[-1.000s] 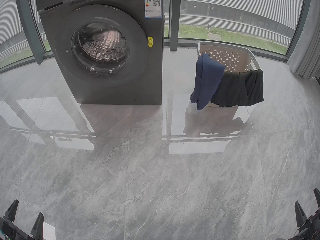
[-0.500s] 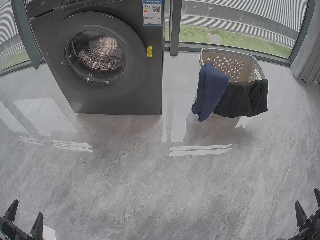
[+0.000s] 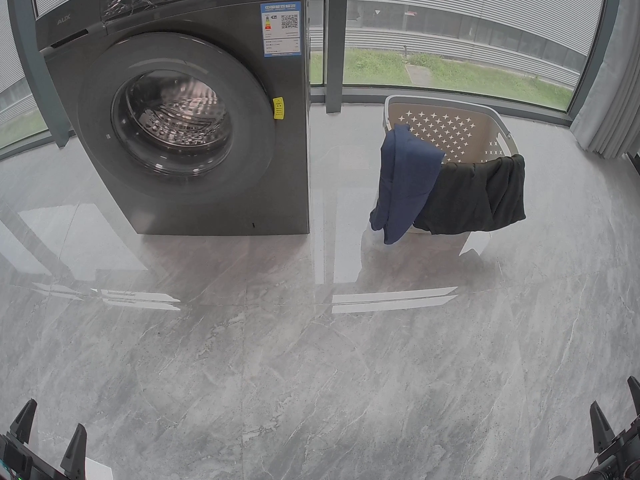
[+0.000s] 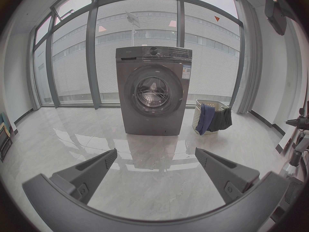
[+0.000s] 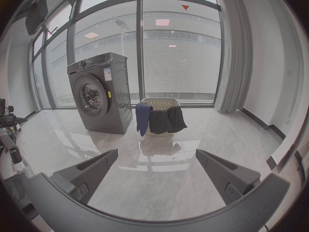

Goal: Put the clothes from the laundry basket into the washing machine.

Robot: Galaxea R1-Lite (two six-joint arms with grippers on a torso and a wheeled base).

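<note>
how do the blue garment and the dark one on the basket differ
Colour: the blue garment is navy, the dark garment is near black. Shape: the blue one hangs as a long, narrow strip, while the dark one spreads wide across the front rim. Place: the blue one is at the corner nearer the washing machine, with the dark one beside it, farther away. Both drape over the laundry basket rim and hang outside it.

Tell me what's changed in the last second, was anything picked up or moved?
The whole head view shifted: the washing machine and laundry basket sit lower and slightly leftward, so the camera moved, apparently nearer, not the things. Nothing was grasped or released. The blue garment and dark garment stay draped over the basket's front rim; left gripper and right gripper stay open.
</note>
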